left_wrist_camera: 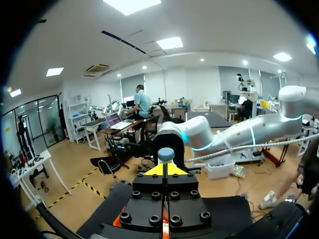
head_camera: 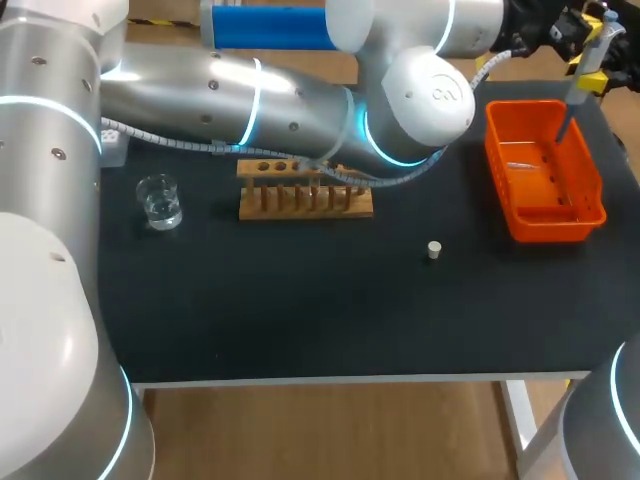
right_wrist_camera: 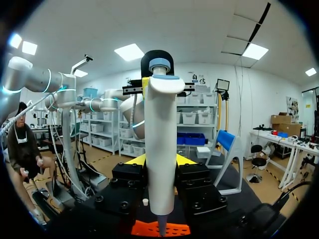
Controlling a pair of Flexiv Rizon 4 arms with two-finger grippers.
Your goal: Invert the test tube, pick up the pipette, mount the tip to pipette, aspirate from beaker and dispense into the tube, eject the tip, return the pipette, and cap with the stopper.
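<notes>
We are holding the pipette (right_wrist_camera: 160, 124) upright in our right end effector (right_wrist_camera: 160, 160), whose two yellow-tipped fingers are clamping its white body from either side. In the head view the pipette is hanging over the far right corner of the bench (head_camera: 300, 310), its thin lower end pointing down into the orange tray (head_camera: 550, 228). The right wrist view is showing a strip of that tray directly under the pipette. Something pale and clear is lying on the tray's floor, but we cannot tell what it is.

Our left arm is stretching across the back of the bench from the left, and our left end effector (left_wrist_camera: 166, 170) is facing the right one with the pipette between them. Its fingers are pressing together into one yellow wedge, grasping nothing. The pipette's round grey-blue top is sitting just ahead of their tips; whether they are touching it we cannot tell.

The beaker (head_camera: 160, 200), with clear liquid in it, is standing near the bench's left side. The wooden rack (head_camera: 305, 205) is standing to its right, partly under our left arm. The small white stopper (head_camera: 434, 250) is lying alone on the bench, between the rack and the tray.
</notes>
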